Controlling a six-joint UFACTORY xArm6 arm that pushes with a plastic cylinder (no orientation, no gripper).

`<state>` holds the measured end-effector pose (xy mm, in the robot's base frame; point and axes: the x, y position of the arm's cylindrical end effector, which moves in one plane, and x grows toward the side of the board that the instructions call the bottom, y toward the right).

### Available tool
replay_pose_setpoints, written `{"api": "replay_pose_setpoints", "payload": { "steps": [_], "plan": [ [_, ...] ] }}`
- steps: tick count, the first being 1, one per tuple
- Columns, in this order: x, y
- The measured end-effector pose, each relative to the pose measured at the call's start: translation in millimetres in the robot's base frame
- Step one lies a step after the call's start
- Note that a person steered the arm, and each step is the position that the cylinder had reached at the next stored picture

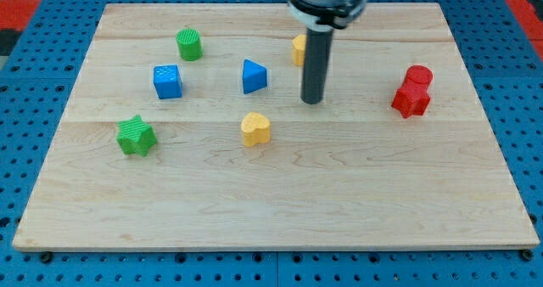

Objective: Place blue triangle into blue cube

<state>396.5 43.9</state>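
The small blue plastic triangle block [254, 76] sits on the pale wooden bench [271, 194], with the blue plastic cube [167, 81] well apart at its 9 o'clock. My tip [312, 100] rests near the triangle's 3 o'clock, not touching. There is no claw. The triangle looks light, stiff and slippery; I judge a push on its 3 o'clock face best.

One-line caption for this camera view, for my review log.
My tip rests right of the blue triangle, not touching it; the blue cube sits farther left on the wooden board.
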Motion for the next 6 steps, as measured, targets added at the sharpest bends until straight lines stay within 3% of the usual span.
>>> {"api": "replay_pose_setpoints", "payload": {
  "steps": [1,3,4,5,6],
  "plan": [
    [-38.7,-4.7],
    [-65.7,-77.5],
    [-60.8,-92.5],
    [-53.6,-33.5],
    [-30.4,-41.7]
  ]
}}
